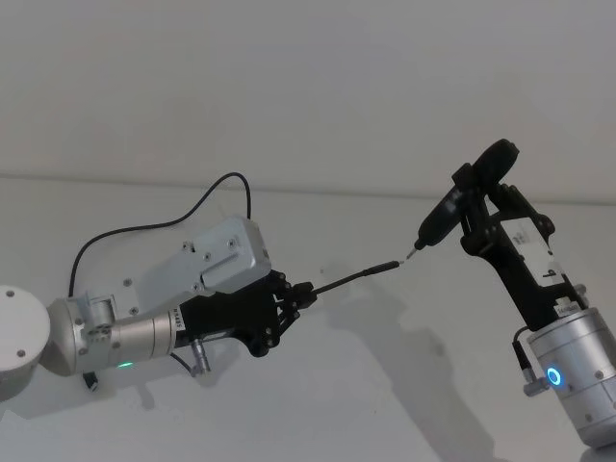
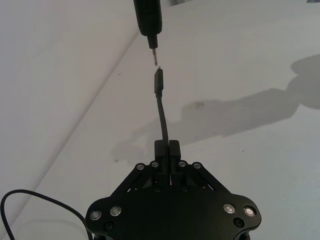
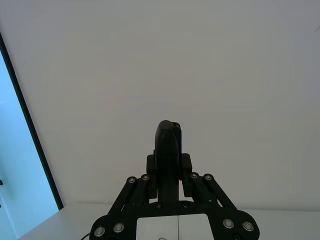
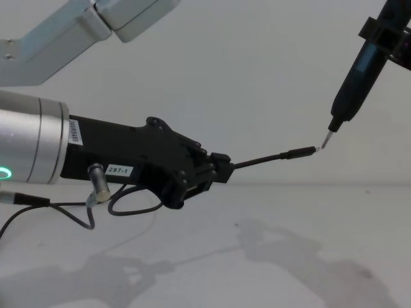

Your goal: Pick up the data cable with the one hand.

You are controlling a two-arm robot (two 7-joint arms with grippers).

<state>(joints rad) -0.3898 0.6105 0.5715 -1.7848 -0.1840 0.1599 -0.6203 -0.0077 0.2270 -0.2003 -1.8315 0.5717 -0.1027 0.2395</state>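
From centre-left of the head view, our left gripper (image 1: 302, 295) is clamped on the data cable (image 1: 351, 278) — plug end jutting up and right. Its tip nearly meets the pen-shaped tool (image 1: 445, 214), pinched in our right gripper (image 1: 474, 227) at upper right — axes at a clear angle.

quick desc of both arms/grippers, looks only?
Left gripper: black, angular linkage fingers, white number label, on a silver cylinder with a green ring light; thin grey wire at the wrist. Right gripper: black, white labels, silver cylinder with a blue ring light.
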